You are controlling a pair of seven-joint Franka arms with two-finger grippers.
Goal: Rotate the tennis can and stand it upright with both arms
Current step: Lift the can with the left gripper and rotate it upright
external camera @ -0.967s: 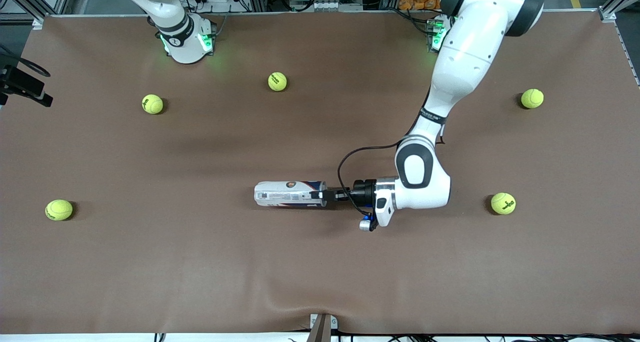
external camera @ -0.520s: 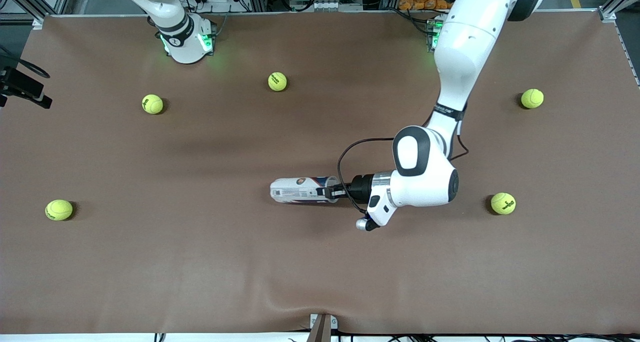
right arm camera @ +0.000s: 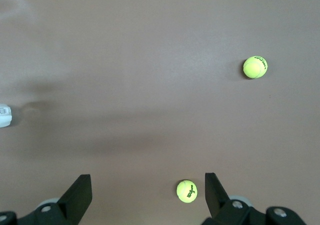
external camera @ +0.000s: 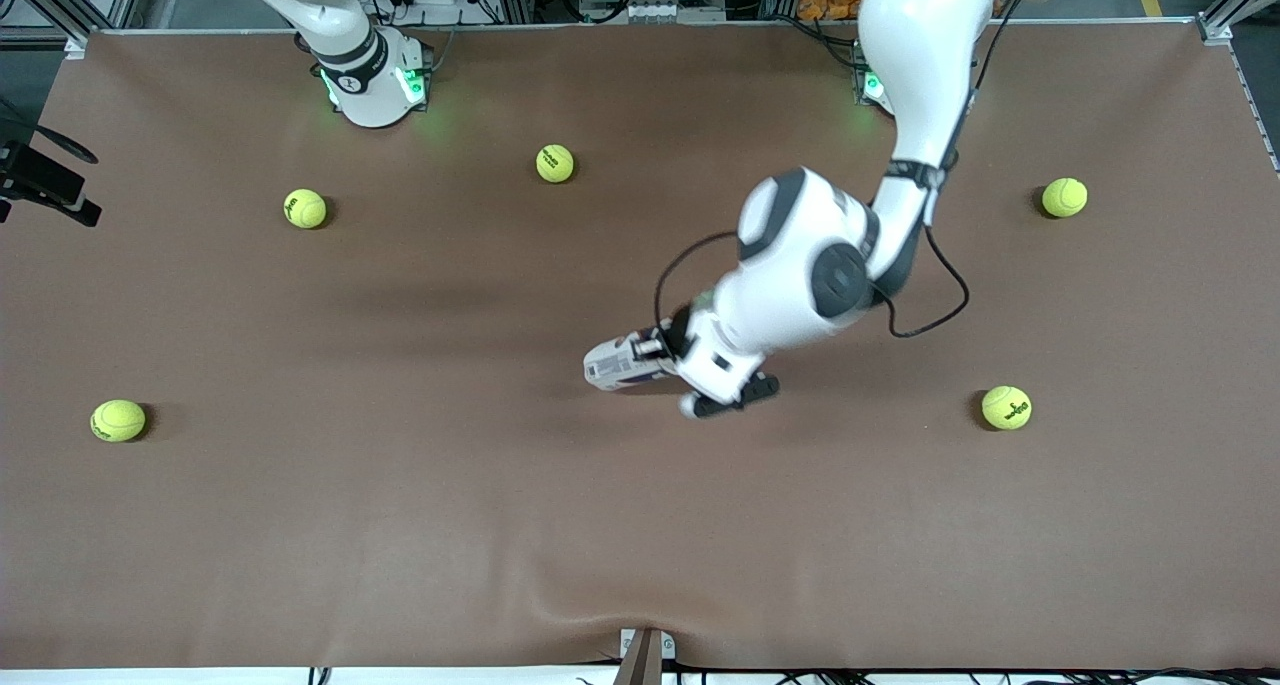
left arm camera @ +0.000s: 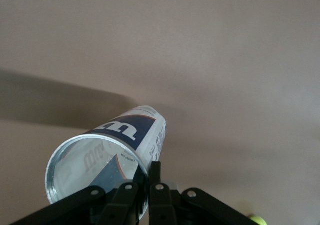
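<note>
Wilson "W" in white on dark blue readable on the tennis can (left arm camera: 131, 135), above a white panel of fine print too small to read; "Wilson 3" printed in black on the nearest tennis ball (right arm camera: 187, 190) in the right wrist view, black marks on the ball farther off (right arm camera: 255, 67) unreadable. Held near the middle of the table (external camera: 300, 525), tilted, silver rim (left arm camera: 60, 157) raised toward the left arm's end, closed end low over the brown cloth, whether touching it not clear. Clamped on the wall at that rim by the left gripper (left arm camera: 145, 187), one finger inside the open mouth and one outside. Empty inside, clear plastic showing through. Right gripper (right arm camera: 145, 190) spread wide and holding nothing, waiting high over the right arm's end of the table. Five tennis balls scattered on the cloth: one (external camera: 555, 162) toward the edge with the bases, one (external camera: 304, 208) near the right arm's base (external camera: 375, 85), one (external camera: 118, 420) by the right arm's end, two (external camera: 1064, 197) (external camera: 1006, 407) at the left arm's end. Plain brown cloth, wrinkled at the front edge, with soft shadows. Aluminium framing, cables and orange packets past the edge by the bases.
</note>
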